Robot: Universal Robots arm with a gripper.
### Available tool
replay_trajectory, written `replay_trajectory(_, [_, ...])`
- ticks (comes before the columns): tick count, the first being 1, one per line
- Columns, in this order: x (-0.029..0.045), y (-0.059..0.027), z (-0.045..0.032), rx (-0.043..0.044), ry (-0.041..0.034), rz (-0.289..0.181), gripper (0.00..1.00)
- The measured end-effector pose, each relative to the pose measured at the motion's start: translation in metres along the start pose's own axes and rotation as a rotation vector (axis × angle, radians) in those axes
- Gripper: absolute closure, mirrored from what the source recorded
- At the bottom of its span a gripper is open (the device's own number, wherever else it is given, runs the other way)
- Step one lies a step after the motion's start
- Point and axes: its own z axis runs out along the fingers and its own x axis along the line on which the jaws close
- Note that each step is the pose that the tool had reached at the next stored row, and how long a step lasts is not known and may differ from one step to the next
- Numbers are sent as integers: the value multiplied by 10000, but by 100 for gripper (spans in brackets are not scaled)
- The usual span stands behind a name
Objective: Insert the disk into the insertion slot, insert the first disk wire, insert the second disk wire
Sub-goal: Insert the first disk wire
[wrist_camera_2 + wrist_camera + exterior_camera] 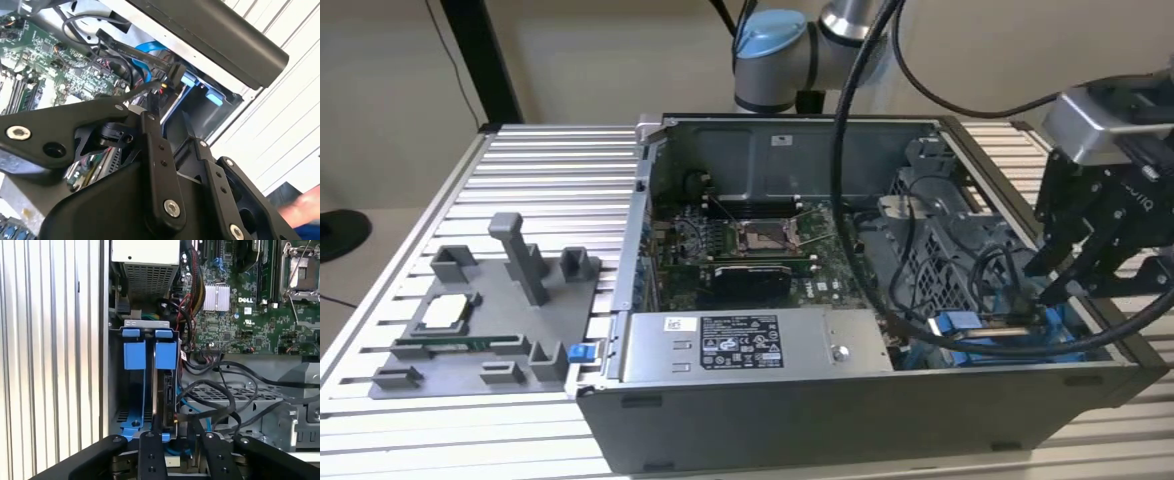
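Observation:
The disk (pixel 162 395) stands edge-on in the insertion slot (pixel 145 326), under one of the slot's two blue clips (pixel 165 355). In the exterior view the slot (pixel 1014 345) is the blue-lined bay at the case's front corner on the exterior view's right. My gripper (pixel 1067 292) hangs just above it with its black fingers (pixel 151 452) apart and open. Loose black wires (pixel 210 390) and a blue flat cable (pixel 958 322) lie beside the disk. In the second wrist view a wire's connector (pixel 162 88) sits close to my gripper (pixel 167 107); whether they touch, I cannot tell.
The open computer case (pixel 854 420) rests on a ribbed metal table (pixel 547 190). Inside are the motherboard (pixel 747 250), a grey box with a sticker (pixel 747 345) and a perforated metal cage (pixel 947 250). A grey fixture (pixel 494 320) stands on the exterior view's left.

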Motion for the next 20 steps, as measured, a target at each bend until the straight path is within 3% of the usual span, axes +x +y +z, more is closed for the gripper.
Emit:
replay_trajectory(4, [-15, 1, -161, -1, 1, -1, 0])
replay_trajectory(12, [-15, -9, -164, -3, 3, -2, 0])
replay_trajectory(20, [-17, -174, -164, -89, 1, 4, 0])
